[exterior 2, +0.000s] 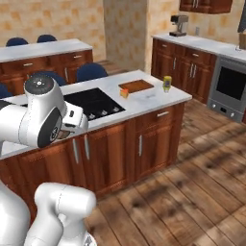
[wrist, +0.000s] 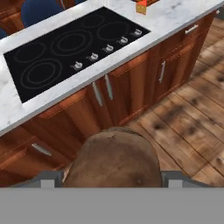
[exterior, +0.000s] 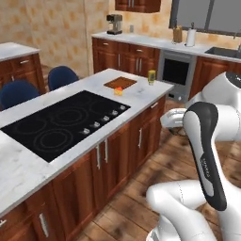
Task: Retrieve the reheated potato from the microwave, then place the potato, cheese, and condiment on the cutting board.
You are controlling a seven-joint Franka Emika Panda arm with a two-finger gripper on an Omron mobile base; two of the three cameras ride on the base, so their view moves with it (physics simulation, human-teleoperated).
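- In the hand view, the potato [wrist: 114, 159] filled the lower centre of the frame, a rough brown lump sitting between the two grey fingertips [wrist: 47, 178] of the gripper [wrist: 111, 179], one at each side of it.
- The gripper stood fairly wide, its fingers closed against the potato's sides, so it had hold of the potato.
- Beyond the potato, the hand view looked down at the wooden floor [wrist: 192, 113] and the cabinet fronts [wrist: 131, 87] below the worktop [wrist: 170, 19].
- The black cooktop [exterior: 61, 123] lay on the island worktop, left of centre in the left base view, with its row of knobs along the near edge.
- The cutting board [exterior: 120, 83] lay flat on the worktop past the cooktop, in the upper middle of that view.
- The cheese [exterior: 118, 91] sat just beside the board's near corner; whether it touched the board I could not tell.
- The condiment [exterior: 151, 77] stood upright on the worktop to the right of the board, apart from it.
- In the right base view the board [exterior 2: 136, 86], cheese [exterior 2: 124, 92] and condiment [exterior 2: 166, 83] showed in the same order, upper centre of the frame.
- The arm's white body [exterior: 207, 141] took up the lower right of the left base view.
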